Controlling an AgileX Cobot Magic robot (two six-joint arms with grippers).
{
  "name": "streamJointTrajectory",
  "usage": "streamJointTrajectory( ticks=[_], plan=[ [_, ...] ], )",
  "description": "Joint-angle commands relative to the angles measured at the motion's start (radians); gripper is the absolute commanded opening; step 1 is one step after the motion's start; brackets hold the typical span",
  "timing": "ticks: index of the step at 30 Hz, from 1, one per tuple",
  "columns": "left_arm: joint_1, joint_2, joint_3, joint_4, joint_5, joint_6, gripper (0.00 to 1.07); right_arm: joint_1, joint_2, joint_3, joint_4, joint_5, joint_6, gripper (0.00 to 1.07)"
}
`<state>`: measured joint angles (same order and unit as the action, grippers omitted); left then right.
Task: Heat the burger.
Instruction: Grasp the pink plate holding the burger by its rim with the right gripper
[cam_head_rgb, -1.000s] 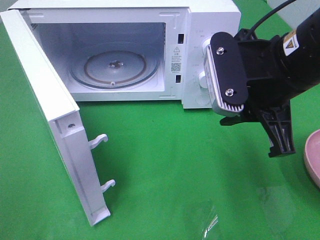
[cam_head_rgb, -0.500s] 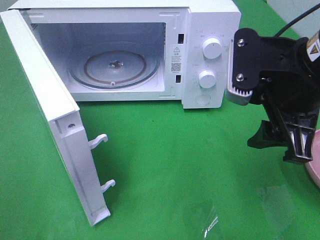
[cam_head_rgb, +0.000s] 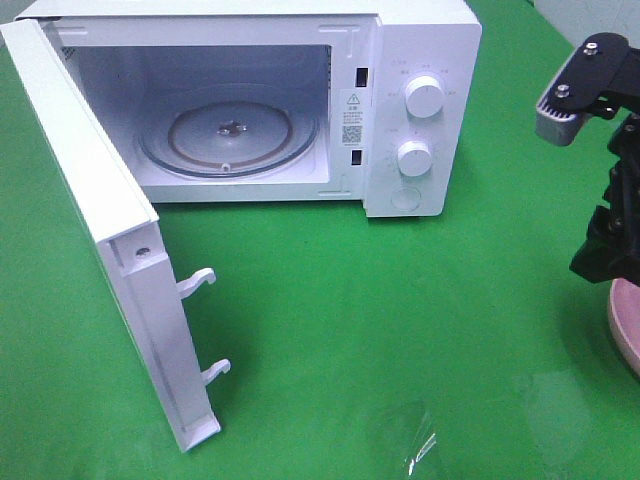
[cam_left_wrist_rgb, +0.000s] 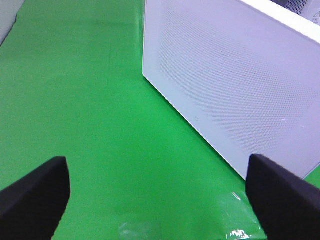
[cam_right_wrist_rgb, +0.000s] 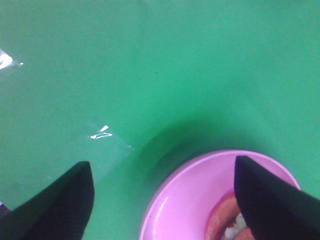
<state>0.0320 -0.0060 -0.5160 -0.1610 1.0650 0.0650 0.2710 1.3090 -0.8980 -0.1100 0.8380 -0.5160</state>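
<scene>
Pickup step, I reckon: the microwave door is standing open, the turntable is sitting bare, and the right gripper is hovering wide and empty over the pink plate, where only a sliver of the burger is showing. The left gripper is idling wide near the door. Next move is calling for centring over the burger, then closing gently on the bun. The QR-code sticker is reading too small.

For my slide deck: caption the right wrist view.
Open right gripper above the pink plate, burger partly visible, on green table.
</scene>
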Motion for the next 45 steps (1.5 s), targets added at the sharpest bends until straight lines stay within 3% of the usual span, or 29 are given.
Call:
streamJointTrajectory(
  ticks=[1,13,18,29,45],
  plan=[
    [0.000,-0.005,0.000,-0.007,0.005,-0.004,0.87,-0.040,-0.005,0.003,0.002,0.013,0.047,0.76],
    [0.000,-0.005,0.000,-0.007,0.005,-0.004,0.87,-0.211,-0.002,0.017,0.029,0.050,0.164,0.76],
    [0.000,-0.005,0.000,-0.007,0.005,-0.004,0.87,-0.268,-0.002,0.112,0.067,-0.017,0.175,0.76],
    [0.000,-0.005,0.000,-0.007,0.005,-0.004,0.87,-0.271,0.114,0.213,0.068,-0.141,0.348,0.76],
    [0.000,-0.005,0.000,-0.007,0.005,-0.004,0.87,-0.271,0.300,0.215,-0.022,-0.311,0.468,0.76]
  ],
)
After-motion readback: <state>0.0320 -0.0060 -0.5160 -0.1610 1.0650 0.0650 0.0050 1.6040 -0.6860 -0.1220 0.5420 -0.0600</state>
